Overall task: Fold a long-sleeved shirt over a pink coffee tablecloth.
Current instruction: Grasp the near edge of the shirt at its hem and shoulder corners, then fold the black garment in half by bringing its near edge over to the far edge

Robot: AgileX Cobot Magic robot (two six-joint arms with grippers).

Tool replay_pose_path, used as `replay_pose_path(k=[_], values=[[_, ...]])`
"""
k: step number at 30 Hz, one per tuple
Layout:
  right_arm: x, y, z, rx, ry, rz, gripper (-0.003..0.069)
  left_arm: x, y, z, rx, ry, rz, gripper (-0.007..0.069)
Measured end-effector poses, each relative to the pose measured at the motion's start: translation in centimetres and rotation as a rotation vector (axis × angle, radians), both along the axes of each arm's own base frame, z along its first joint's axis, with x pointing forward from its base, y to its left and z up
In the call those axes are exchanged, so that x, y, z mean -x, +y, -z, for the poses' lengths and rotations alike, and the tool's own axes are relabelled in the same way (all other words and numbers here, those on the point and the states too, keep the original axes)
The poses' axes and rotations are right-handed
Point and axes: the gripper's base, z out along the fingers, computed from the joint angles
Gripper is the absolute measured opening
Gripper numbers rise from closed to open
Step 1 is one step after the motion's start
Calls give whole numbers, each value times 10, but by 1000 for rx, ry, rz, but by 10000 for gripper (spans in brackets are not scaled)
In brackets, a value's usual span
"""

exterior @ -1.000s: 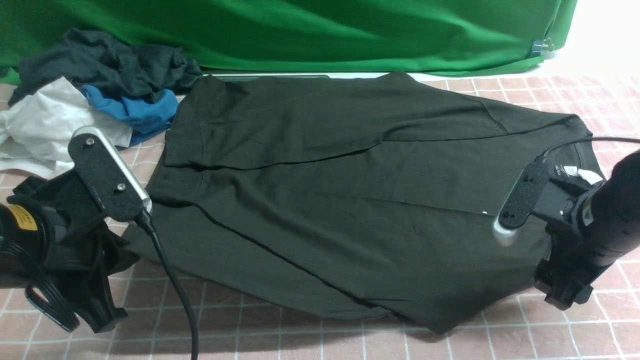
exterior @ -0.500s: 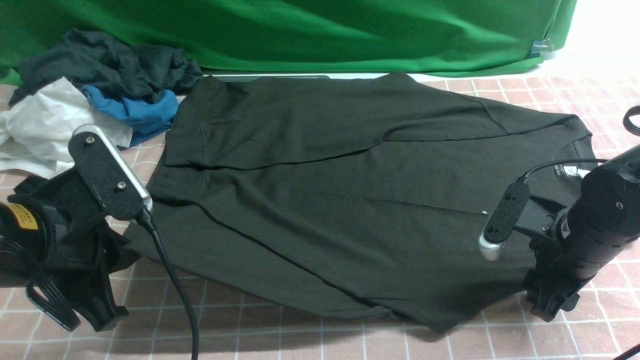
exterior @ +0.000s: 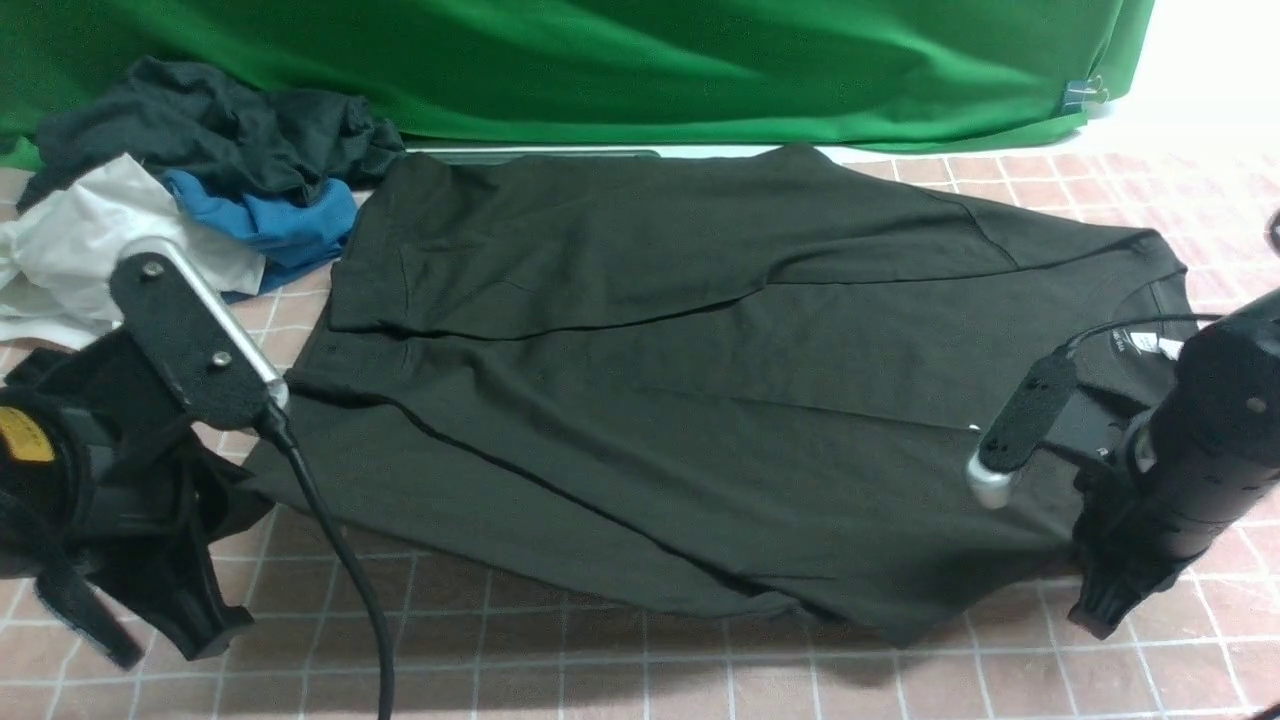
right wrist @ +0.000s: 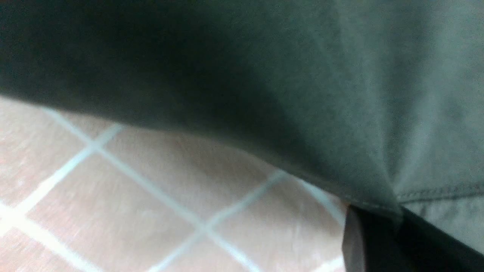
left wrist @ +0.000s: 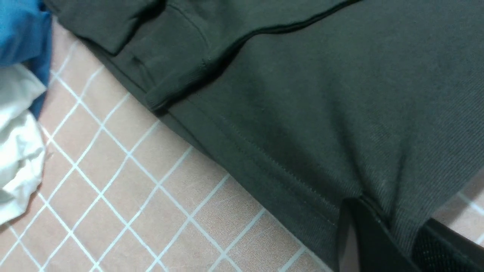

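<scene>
Two end effectors are clenched, each on an edge of the black shirt [exterior: 650,400]. The left end effector [left wrist: 404,241] pinches the stitched hem at its near corner, and the fabric puckers into folds where it runs between the fingers. The right end effector [right wrist: 393,245] grips the near edge at the collar end, by a stitched seam; the fabric fans up and away from the pinch, with shadow on the cloth beneath it. That view is blurred, so finer detail is lost.

In the front view the shirt lies spread across the pink tablecloth [exterior: 600,660] that covers the counter, with its hem toward the robot's left and its collar toward the right. A sleeve is folded in across the body, its ribbed cuff lying near the hem. The white neck label [exterior: 1165,348] shows just behind the right arm's wrist.

Beyond the hem, at the far left, sits a heap of clothes [exterior: 200,190] in black, blue and white, just beside the shirt's far corner. A green backdrop [exterior: 600,60] hangs along the back edge of the counter.
</scene>
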Motion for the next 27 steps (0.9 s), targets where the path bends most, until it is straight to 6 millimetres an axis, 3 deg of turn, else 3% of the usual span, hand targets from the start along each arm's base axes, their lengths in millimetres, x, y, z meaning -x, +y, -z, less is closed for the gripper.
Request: replay_pose_path(k=[12, 16, 21, 27], values=[[62, -22, -54, 31, 89, 328, 29, 57, 4, -15, 76, 160, -66, 32], [73, -25, -66, -12, 20, 344, 29, 60, 4, -18, 90, 126, -74, 32], [56, -19, -76, -79, -112, 333, 29, 35, 3, -20, 115, -7, -110, 32], [10, -7, -80, -89, -211, 289, 27, -21, -1, 8, 108, -3, -168, 32]])
